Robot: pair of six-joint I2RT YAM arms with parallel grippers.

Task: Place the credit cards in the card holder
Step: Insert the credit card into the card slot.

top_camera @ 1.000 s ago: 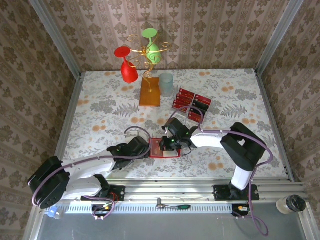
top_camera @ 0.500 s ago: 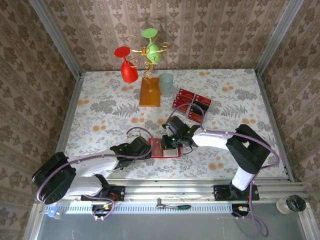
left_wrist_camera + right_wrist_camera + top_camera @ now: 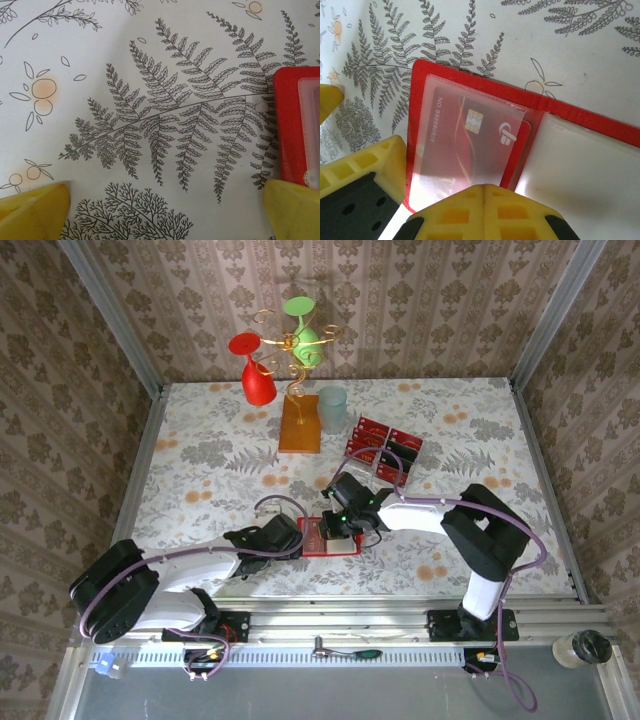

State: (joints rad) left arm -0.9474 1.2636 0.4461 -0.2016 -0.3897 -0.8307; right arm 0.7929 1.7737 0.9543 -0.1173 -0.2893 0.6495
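The red card with a gold chip (image 3: 470, 145) should be pushed straight and softly, deeper under the clear pocket (image 3: 422, 150) of the flat red folding wallet (image 3: 470, 80). The right gripper (image 3: 485, 196) is shut tight on nothing, its tips just beside the card's near edge. The left gripper (image 3: 162, 207) is spread wide and empty, the wallet's edge by one finger. More small red and dark cards (image 3: 385, 450) lie well beyond the right jaws.
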